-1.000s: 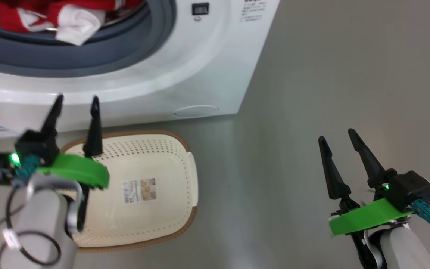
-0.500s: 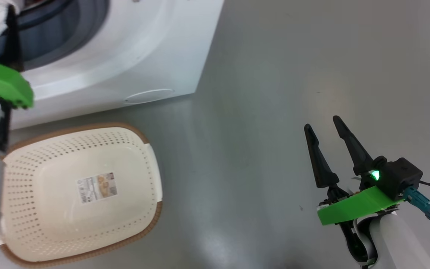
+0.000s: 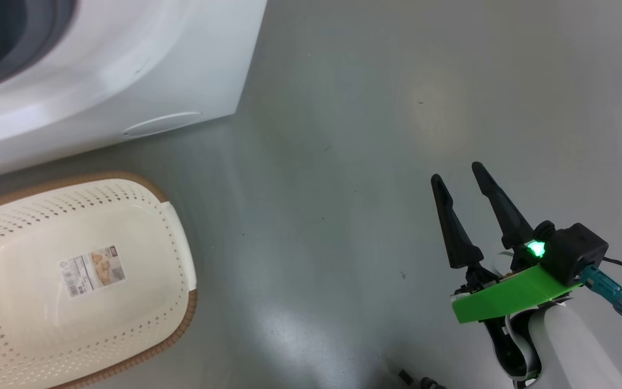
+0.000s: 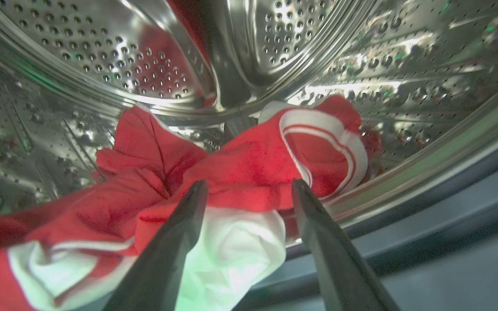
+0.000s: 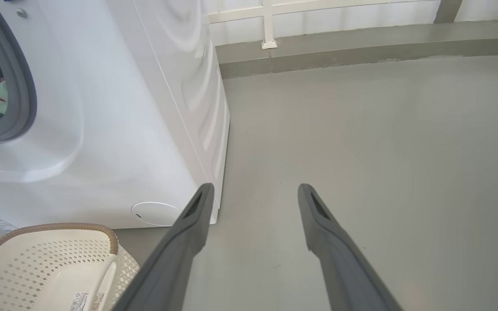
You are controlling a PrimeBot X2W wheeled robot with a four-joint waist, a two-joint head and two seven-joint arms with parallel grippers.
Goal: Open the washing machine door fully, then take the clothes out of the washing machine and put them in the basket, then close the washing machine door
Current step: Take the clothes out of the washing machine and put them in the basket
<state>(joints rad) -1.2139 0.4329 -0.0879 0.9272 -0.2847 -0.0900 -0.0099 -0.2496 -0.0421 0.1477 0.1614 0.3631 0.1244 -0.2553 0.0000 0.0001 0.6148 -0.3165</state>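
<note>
Clothes (image 4: 240, 168), red with white parts, lie heaped at the bottom of the steel drum (image 4: 145, 65) of the washing machine (image 3: 127, 65), with a white fold hanging toward the grey gasket (image 4: 469, 203). On my left wrist view the left gripper (image 4: 249, 183) is inside the opening with its fingers spread wide, one tip on each side of a red-and-white fold. Nothing is pinched between them, and I cannot tell whether the tips touch the fabric. On the head view the machine sits at the upper left, and the basket (image 3: 181, 316) stands on the floor (image 3: 343, 162) just in front of it, a paper label (image 3: 92, 270) on its bottom. The right gripper (image 3: 455, 171) hovers over bare floor, well apart from the basket, fingers spread and holding nothing.
</note>
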